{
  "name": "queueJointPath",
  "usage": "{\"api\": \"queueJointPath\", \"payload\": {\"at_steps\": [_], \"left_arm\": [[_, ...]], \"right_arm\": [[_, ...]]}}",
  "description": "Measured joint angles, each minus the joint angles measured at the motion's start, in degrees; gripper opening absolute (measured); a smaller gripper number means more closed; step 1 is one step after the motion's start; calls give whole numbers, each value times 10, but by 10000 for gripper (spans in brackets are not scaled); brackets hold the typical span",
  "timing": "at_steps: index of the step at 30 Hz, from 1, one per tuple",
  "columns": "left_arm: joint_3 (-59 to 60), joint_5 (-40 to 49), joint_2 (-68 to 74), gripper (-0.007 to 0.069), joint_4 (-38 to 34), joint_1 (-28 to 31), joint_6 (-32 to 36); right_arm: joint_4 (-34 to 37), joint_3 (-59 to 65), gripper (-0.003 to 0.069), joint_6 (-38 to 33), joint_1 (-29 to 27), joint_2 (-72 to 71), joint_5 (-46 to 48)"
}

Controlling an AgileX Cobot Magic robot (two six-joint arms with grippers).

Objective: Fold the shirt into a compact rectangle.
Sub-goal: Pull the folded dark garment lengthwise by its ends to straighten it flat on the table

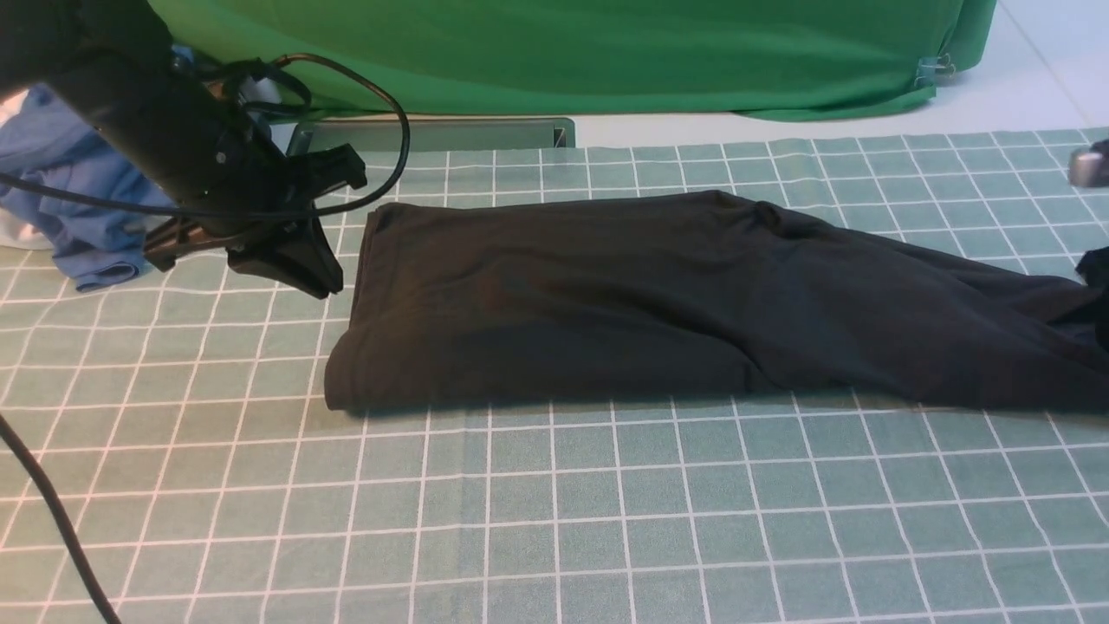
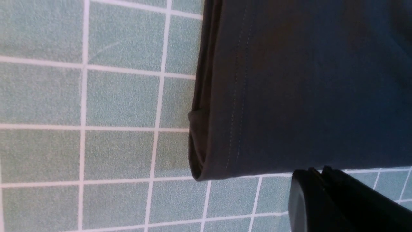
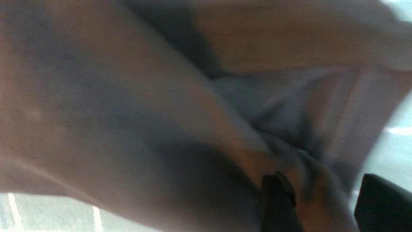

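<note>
The black shirt (image 1: 606,303) lies folded into a long band across the checked cloth, smooth at its left end and rumpled toward the right. My left gripper (image 1: 322,279) hangs just off the shirt's left end, shut and empty. In the left wrist view its closed tips (image 2: 313,172) sit beside the hemmed corner of the shirt (image 2: 289,96). My right gripper (image 3: 322,185) is at the shirt's right end, almost out of the front view. Its fingers (image 3: 276,199) stand apart, with loose shirt fabric (image 3: 161,112) bunched between and over them.
A blue garment (image 1: 78,208) is heaped at the far left behind my left arm. A green backdrop (image 1: 563,52) and a metal bracket (image 1: 433,134) line the back edge. A black cable (image 1: 52,520) trails over the near left of the checked tablecloth (image 1: 606,520).
</note>
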Motion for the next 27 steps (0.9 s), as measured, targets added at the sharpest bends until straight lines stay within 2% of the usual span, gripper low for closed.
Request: {"api": "queueJointPath", "payload": {"at_steps": [7,9,12,13,14,16,27], "left_arm": [[0,-1,0,17,0,0,3],[0,-2,0,17,0,0,3],[0,-4,0,17,0,0,3],[0,-4,0,17,0,0,3],[0,-4,0,17,0,0,3],[0,-4,1,17,0,0,3],[0,-4,1,17,1,0,3]], "right_arm": [[-24,-1,355,-8,26,35,-2],[-28,-1,333,-14,27,35,-2],[-32,-1,225,-20,27,35,-1],[-32,-1,213,-21,27,35,-1],[-34,-1,129,-23,27,35,0],[-35,-6,62,-24,27,35,2],[-91,-65,48,-21,27,15,-3]]}}
